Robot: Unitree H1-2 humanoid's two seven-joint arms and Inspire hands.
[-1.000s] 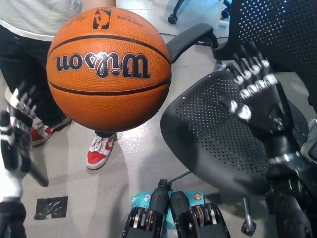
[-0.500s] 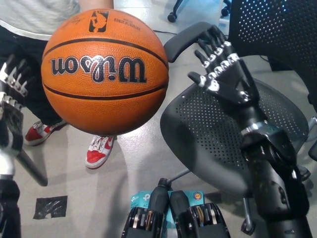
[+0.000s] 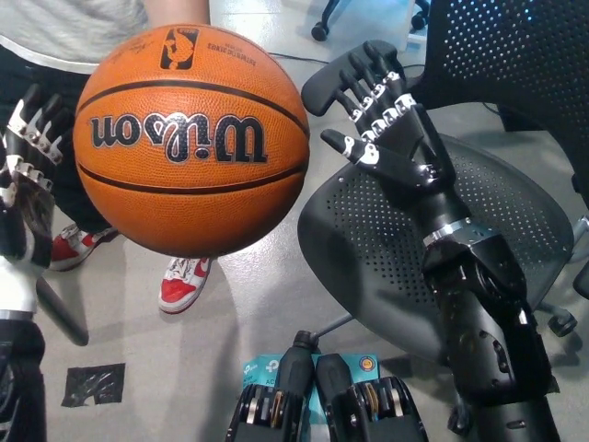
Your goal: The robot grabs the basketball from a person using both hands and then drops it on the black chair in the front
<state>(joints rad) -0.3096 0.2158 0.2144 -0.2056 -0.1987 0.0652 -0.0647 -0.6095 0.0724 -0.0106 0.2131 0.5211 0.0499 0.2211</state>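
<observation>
At upper left, high above the grey floor [image 3: 248,304]: orange basketball [image 3: 191,138] with black seams and upside-down black lettering, held out from the far side by a person [image 3: 55,37] in a pale top and dark trousers. Red-and-white shoes [image 3: 182,281] below the ball, one near its lower edge, another partly hidden further left.

At the left edge: left robot hand [image 3: 23,198], white with dark palm, raised upright, fingers spread and released, grasping nothing. Just beside the ball's left side; contact impossible to judge from this angle.

To the right of the ball: right robot hand [image 3: 391,129], black with metal knuckle caps, fingers splayed and released, palm turned toward the ball. Narrow gap of floor visible between fingertips and ball, so apart, not touching. Black forearm running down toward the bottom right corner.

Under and behind that arm: black chair [image 3: 368,249] with a perforated seat, armrest reaching toward the upper left behind the fingers, mesh backrest filling the upper right corner. Seat bare, ball not on it.

On the floor at lower left: small dark patch [image 3: 95,385].
</observation>
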